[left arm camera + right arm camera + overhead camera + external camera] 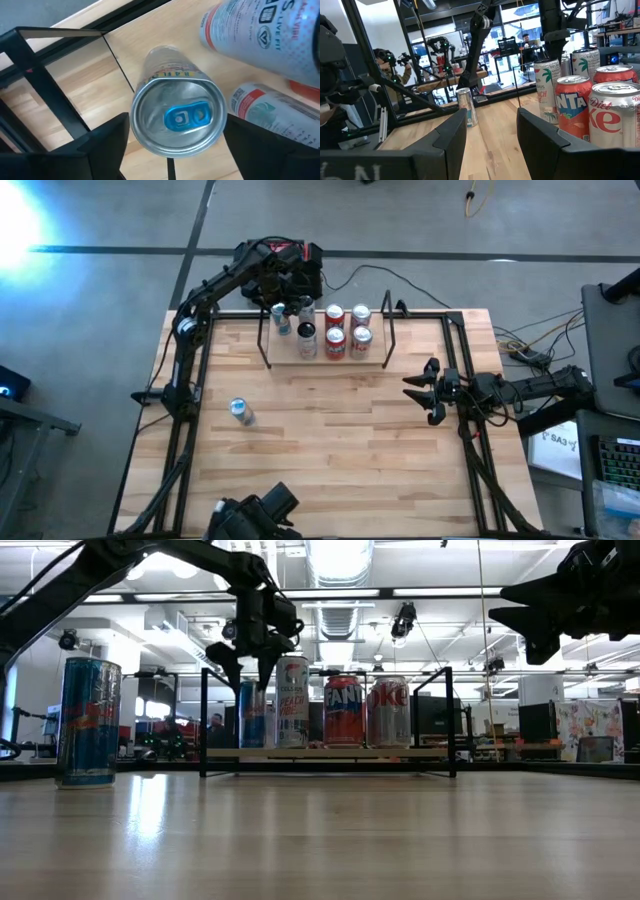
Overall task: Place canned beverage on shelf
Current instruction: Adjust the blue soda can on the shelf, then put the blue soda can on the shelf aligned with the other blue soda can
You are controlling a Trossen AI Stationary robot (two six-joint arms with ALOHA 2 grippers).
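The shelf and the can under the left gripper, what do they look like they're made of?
The shelf: pale wood plank, matte with faint grain, with thin black rod uprights, probably painted metal. The can: shiny brushed silver lid with a blue pull tab and a printed wall, likely aluminium. The left gripper hangs open around it.

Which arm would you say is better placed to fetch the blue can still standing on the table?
Probably left. The blue can stands on the left arm's side; the left gripper hangs over the shelf, fingers apart. The right gripper waits across the table.

Light-wood shelf [318, 362] holds red cans [336, 343]; blue-silver can [240, 412] on pale slatted tabletop [340, 450]
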